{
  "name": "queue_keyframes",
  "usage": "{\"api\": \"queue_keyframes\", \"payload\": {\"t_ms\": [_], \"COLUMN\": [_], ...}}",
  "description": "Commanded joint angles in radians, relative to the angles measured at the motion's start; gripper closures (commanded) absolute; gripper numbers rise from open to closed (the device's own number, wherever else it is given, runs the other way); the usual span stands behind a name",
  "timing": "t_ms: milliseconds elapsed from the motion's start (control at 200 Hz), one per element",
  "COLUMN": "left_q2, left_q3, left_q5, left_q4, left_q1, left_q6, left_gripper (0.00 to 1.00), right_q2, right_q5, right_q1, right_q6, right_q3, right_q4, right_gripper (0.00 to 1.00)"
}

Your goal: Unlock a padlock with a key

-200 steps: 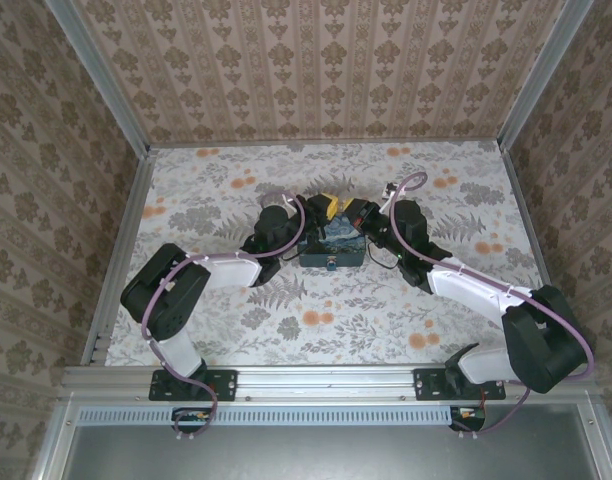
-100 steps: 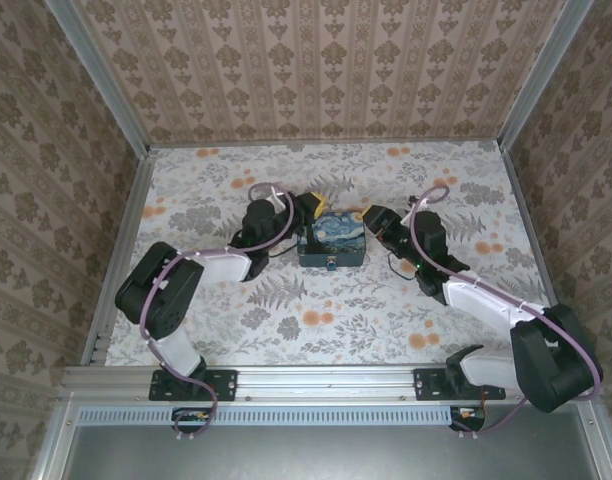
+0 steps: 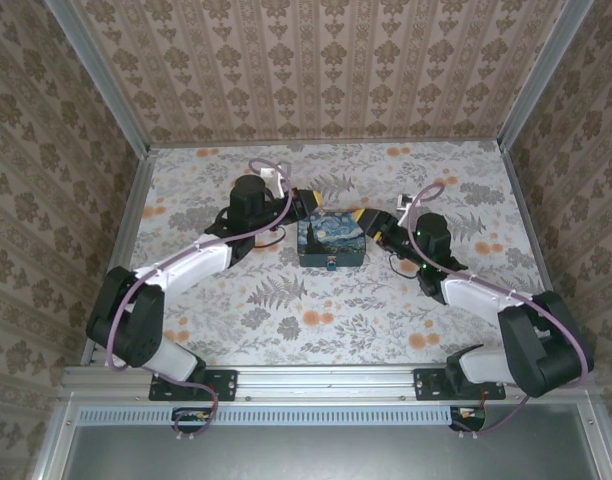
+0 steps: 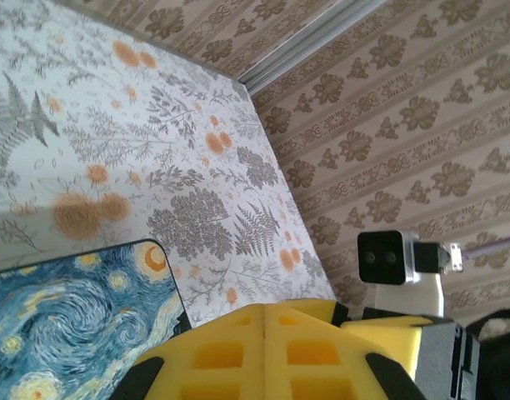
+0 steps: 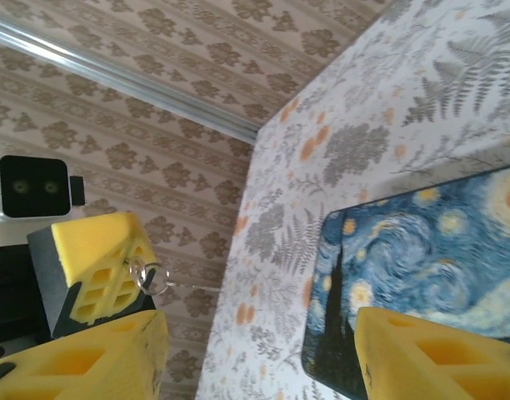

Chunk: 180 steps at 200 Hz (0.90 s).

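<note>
At mid-table: painted box (image 3: pixel 331 238), its lid printed with a swirling blue night sky, lying flat on the floral table (image 3: pixel 416 320) between the two grippers.
Padlock: padlock (image 3: pixel 329 264), a tiny dark speck at the middle of the box's near face in the overhead view. It is too small to tell how its shackle stands.
Left gripper: left gripper (image 4: pixel 263 312), just beside the box's far left corner and pointing across the lid. Its yellow pads (image 4: pixel 213 354) are pressed together along a single seam.
Held item: wire ring (image 5: pixel 152 277), a small loop jutting from the tip of the left gripper's closed pads, seen from the right wrist. A thin strand runs off it to the right. What else lies between the pads cannot be told.
Right gripper: right gripper (image 3: pixel 370 221), just beside the box's far right corner and apart from it. Its fingers (image 5: pixel 88 358) are partly open with nothing between them, and the lid's corner shows through the gap.
Facing: the grippers point toward each other across the lid. The right arm's white wrist camera (image 4: pixel 388 258) appears in the left wrist view.
Arms: both reach from the near edge, the left from the box's left and the right from its right.
Surroundings: wallpapered walls (image 3: pixel 316 70) close the table on three sides.
</note>
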Motion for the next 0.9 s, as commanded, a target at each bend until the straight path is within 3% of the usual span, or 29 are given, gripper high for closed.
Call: {"api": "queue_keyframes", "payload": {"t_ms": [0, 515, 895], "left_q2": [-0.009, 0.082, 0.144], "left_q3": [0.014, -0.026, -0.041], "left_q5": [0.022, 0.108, 0.112], "left_q4": [-0.080, 0.197, 0.347], "left_q1": [0.003, 0.000, 0.000], "left_q6": [0.140, -0.034, -0.169], "left_gripper": [1.00, 1.00, 1.00], "right_q2": [0.044, 0.262, 0.303], "right_q5": [-0.047, -0.029, -0.026], "right_q1": [0.014, 0.079, 0.104], "right_q6": [0.047, 0.118, 0.126], "right_q3": [-0.003, 0.067, 0.098], "right_q4": [0.209, 0.501, 0.535], "right_gripper": [0.38, 0.44, 0.50]}}
